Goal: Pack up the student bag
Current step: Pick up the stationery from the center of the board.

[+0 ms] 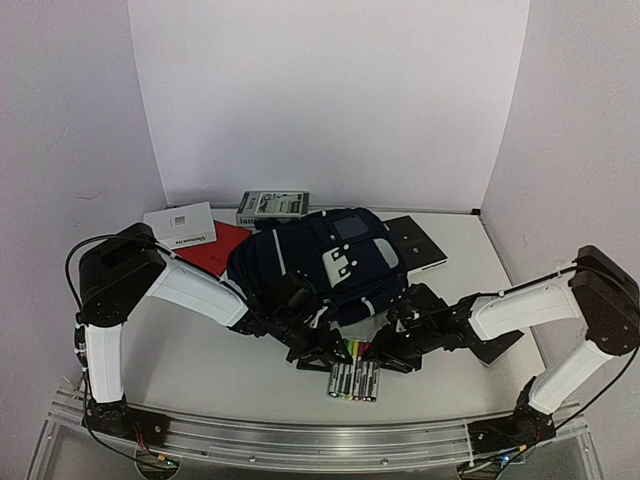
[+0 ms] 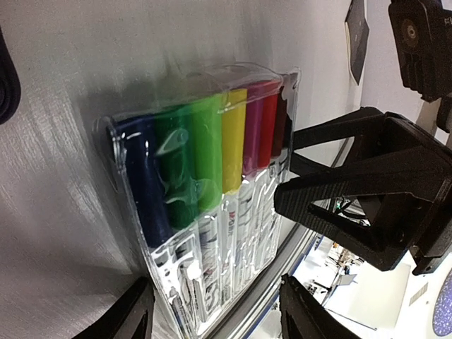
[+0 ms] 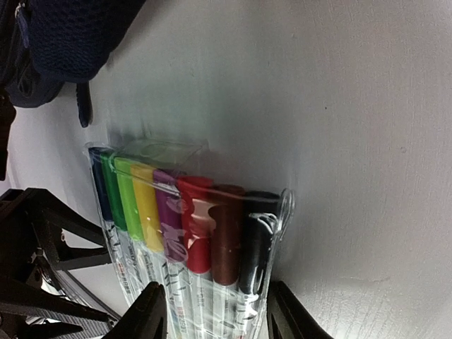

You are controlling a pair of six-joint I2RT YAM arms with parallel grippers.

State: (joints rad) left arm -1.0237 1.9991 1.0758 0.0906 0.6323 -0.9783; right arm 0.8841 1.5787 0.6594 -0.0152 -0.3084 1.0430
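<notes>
Both arms reach low and inward, meeting at marker pack (image 1: 354, 380) just in front of student bag (image 1: 300, 255), which lies on table (image 1: 200, 350). Left gripper (image 2: 215, 318) and right gripper (image 3: 215, 314) each straddle the pack; actual clamping cannot be told.

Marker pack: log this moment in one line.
marker pack flat on table | left gripper astride, jaws apart | right gripper astride, jaws apart | student bag behind

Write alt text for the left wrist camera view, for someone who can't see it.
A clear pack of coloured markers lies on the grey table, straddled by the open jaws of the left gripper at the bottom edge. The right gripper reaches toward it from the right.
</notes>
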